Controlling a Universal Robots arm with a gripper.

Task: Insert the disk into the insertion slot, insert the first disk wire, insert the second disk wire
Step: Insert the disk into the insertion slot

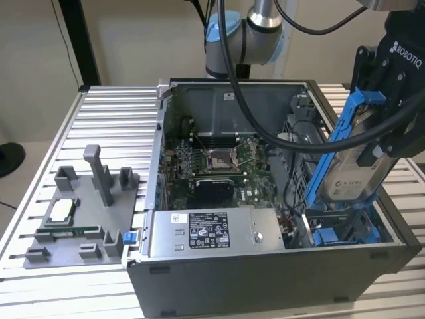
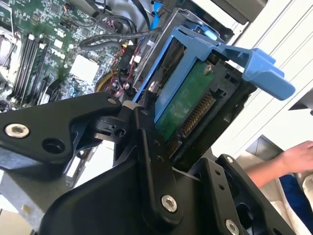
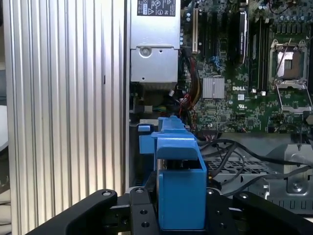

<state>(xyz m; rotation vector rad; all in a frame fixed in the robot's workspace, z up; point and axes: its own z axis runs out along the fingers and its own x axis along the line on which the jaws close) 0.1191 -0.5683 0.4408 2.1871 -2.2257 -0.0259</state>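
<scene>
In the exterior view, a ribbed aluminium table (image 1: 113, 126) carries an open computer case (image 1: 265, 282) and, towards the exterior view's left, a grey fixture tray (image 1: 66, 226). Inside the case lie a motherboard (image 1: 219, 166) and a labelled power-supply box (image 1: 212, 232); black cables (image 1: 265, 129) arc across them. The gripper (image 1: 380, 143) is clamped on the disk (image 1: 355, 174), which hangs tilted (blue frame (image 1: 342, 126) uppermost) with its lower end near the insertion slot (image 1: 342, 222).

In the second wrist view, black fingers (image 2: 146, 127) pinch the disk, green circuit board showing; a person's hand (image 2: 298, 156) lies beyond the case.

In the first wrist view, the blue frame sits between the fingers, with the table's ribs alongside and the power-supply box and motherboard beyond.
</scene>
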